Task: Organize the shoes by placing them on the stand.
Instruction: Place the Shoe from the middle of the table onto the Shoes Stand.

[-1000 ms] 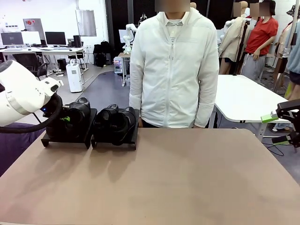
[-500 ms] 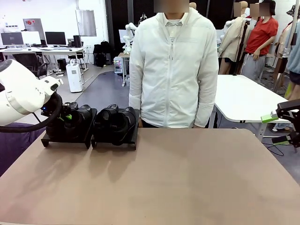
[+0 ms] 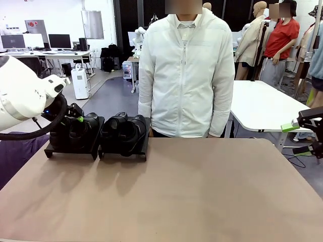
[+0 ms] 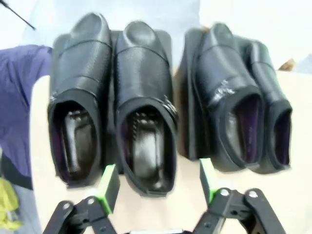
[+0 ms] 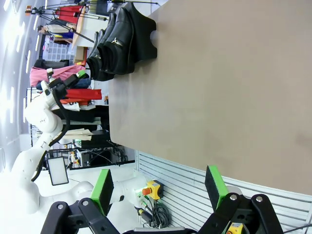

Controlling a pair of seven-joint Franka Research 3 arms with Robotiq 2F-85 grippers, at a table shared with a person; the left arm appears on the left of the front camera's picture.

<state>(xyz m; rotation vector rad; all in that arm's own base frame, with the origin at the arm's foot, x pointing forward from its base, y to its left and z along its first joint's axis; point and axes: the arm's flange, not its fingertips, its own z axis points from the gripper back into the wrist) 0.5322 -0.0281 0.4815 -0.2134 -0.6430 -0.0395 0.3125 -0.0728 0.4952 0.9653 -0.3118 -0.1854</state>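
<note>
A lab with desks and monitors lies behind a brown table [image 3: 176, 191]; a person [image 3: 186, 70] in a white jacket stands at its far edge. Two stands [image 3: 70, 148] sit side by side at the far left corner, each carrying a pair of shoes [image 4: 141, 102], four in all, so the task looks done. The shoes seem stiff, light, slightly slick leather; the collar at the heel opening is the natural place to grip. The left gripper [image 4: 156, 183] hangs just behind the left pair's heels, jaws wide and empty. A second ago they were shut on a shoe; they have since opened and the arm has lifted slightly. The right gripper [image 5: 158, 187] is wide, empty, off the table's right edge.
</note>
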